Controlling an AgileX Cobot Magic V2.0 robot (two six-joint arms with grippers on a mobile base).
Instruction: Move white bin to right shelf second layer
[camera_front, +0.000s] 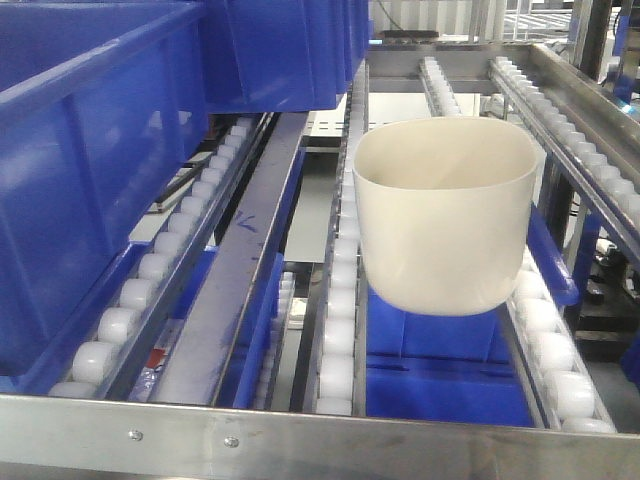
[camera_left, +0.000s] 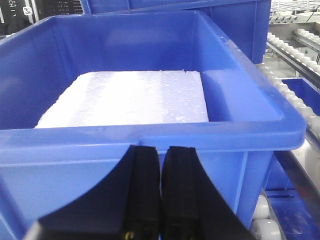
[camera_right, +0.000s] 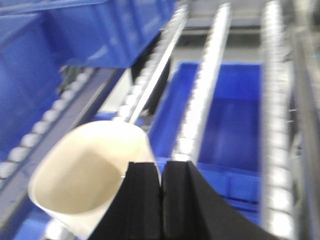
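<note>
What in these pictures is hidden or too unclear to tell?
- Right wrist view: blurred; whether the right hand pinches the cream-white plastic tub's wall is unclear.
- Front view: neither hand shows; the tub hides the white plastic rollers beneath it.
- Left wrist view: the shut left hand covers the big blue plastic crate's front; its white slab is unidentifiable.

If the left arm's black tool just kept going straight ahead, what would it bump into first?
Most likely the near wall of the blue crate. The left tool, its fingers together, points right at that wall just below the rim, though how close it is I can't judge. The white slab inside lies beyond.
</note>
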